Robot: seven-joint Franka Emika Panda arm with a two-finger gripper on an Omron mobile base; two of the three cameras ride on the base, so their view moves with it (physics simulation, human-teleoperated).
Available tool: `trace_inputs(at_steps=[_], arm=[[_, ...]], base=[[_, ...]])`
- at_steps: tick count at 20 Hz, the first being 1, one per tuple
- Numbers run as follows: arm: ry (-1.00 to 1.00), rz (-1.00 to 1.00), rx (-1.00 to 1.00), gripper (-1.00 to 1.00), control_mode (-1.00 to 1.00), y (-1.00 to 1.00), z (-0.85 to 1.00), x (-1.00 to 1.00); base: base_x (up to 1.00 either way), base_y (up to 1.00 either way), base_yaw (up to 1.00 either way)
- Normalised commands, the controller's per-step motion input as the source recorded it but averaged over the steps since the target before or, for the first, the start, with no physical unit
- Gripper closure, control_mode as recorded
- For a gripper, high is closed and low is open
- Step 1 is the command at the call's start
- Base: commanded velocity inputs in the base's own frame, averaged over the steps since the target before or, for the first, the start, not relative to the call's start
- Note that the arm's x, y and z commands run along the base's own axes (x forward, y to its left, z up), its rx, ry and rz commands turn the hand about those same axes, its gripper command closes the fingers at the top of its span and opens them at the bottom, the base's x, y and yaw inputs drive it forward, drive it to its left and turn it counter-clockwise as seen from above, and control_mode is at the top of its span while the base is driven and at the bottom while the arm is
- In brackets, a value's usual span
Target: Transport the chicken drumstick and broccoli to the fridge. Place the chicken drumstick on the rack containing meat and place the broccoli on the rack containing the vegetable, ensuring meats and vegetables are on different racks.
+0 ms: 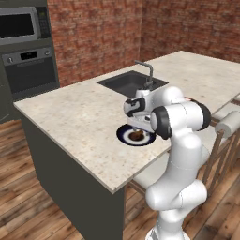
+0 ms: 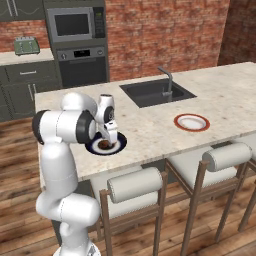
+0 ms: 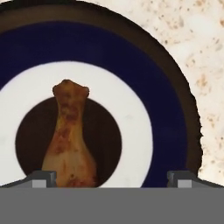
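The chicken drumstick (image 3: 70, 140) is a reddish-brown piece lying in the dark centre of a blue-and-white plate (image 3: 168, 113), bone end pointing away from the hand. The plate (image 1: 123, 134) sits near the front edge of the island counter. My gripper (image 3: 111, 178) hangs straight above it, open, with nothing between its fingers; the drumstick lies close to the left fingertip (image 3: 43, 177). From the base views the gripper (image 1: 136, 125) (image 2: 110, 134) hovers just over the drumstick (image 1: 136, 135) (image 2: 104, 144). The broccoli and the fridge are out of view.
A dark sink (image 2: 155, 92) with a faucet (image 2: 167, 80) is set in the counter behind the plate. A red-rimmed plate (image 2: 191, 122) lies further right. Padded stools (image 2: 137, 187) stand along the counter's front. A built-in oven (image 2: 82, 62) stands at the back wall.
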Motion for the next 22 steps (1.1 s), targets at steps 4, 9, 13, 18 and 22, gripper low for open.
trace_inputs(at_steps=[4,9,13,18,22], arm=[[0.00,0.00,0.00,-1.00,-1.00,0.01,-0.19,0.06],[0.00,0.00,0.00,-1.00,-1.00,0.02,-0.12,0.20],[0.00,0.00,0.01,-1.00,-1.00,0.01,-0.18,0.23],[0.00,0.00,0.01,-1.00,-1.00,0.01,-0.28,0.05],[0.00,0.00,0.01,-1.00,-1.00,0.04,-0.33,0.09]], base=[[0.00,0.00,0.00],[0.00,0.00,0.00],[0.00,0.00,0.00],[0.00,0.00,0.00],[0.00,0.00,0.00]])
